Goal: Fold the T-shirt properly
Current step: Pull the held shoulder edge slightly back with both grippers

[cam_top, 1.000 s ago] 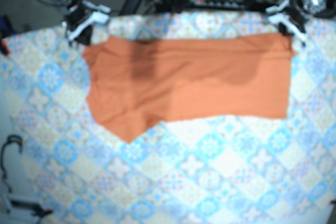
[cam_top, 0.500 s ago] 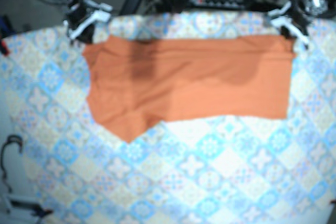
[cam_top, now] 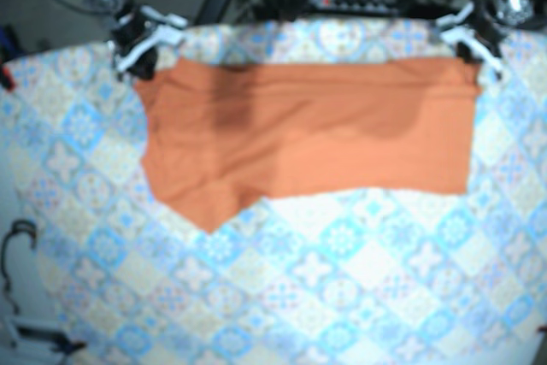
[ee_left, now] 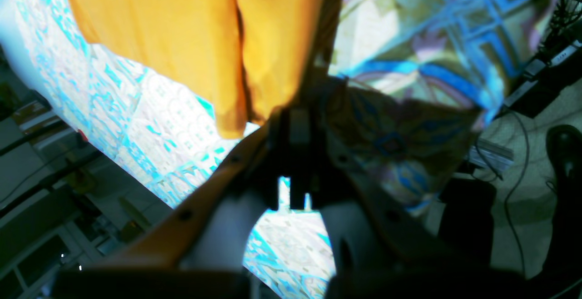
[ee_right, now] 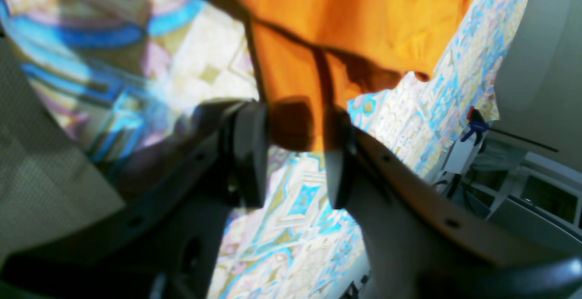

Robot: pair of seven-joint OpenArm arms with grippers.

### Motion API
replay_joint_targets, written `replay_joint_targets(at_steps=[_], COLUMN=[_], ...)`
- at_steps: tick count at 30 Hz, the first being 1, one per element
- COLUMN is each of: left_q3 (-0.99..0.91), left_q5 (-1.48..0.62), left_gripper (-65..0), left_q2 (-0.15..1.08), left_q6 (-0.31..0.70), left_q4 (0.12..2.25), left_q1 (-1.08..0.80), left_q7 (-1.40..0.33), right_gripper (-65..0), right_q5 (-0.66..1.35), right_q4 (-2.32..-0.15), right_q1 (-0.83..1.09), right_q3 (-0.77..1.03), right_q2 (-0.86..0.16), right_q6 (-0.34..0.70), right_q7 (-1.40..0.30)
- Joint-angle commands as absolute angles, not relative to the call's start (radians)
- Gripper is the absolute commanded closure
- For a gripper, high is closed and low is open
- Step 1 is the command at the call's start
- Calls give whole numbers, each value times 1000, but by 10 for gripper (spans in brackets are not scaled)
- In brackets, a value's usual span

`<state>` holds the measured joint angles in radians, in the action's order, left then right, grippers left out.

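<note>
Your blue-and-cream patterned tablecloth (cam_top: pixel 342 297) carries the orange cotton T-shirt (cam_top: pixel 308 126), a wide band across the far half, its near-left corner sagging to a point. The shirt has not shifted in the last second. Only your right gripper (ee_right: pixel 293 124) has crept in over the far-left corner, its fingers apart with cloth between them. Your left gripper (ee_left: pixel 291 124), at the far-right corner, has its fingers drawn together; whether they pinch fabric, I cannot tell. You're likely setting grips, with the next fold not begun.
</note>
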<state>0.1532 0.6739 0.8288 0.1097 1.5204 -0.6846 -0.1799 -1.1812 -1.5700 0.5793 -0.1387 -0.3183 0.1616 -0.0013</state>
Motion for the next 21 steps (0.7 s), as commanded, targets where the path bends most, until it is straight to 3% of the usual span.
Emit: replay_joint_targets(at_steps=[1, 9, 18, 21], left_q3=[147, 148, 148, 148], left_q5=[677, 677, 677, 677], left_gripper=[0, 0, 0, 0], left_q2=[849, 849, 849, 849], left_q6=[96, 96, 96, 96], left_q4=[1527, 1527, 1527, 1527], left_q1=[-690, -690, -690, -690], left_q7=[-185, -185, -185, -185], right_gripper=[-209, -277, -274, -228], right_q5=[-1184, -1184, -1184, -1184], right_q4=[-1577, -1518, -1518, -1518], right_q1=[572, 535, 535, 536], right_q3=[-134, -134, -136, -136], right_q2=[-326, -325, -325, -325], right_q6=[147, 147, 147, 147], right_q7=[5, 5, 5, 5])
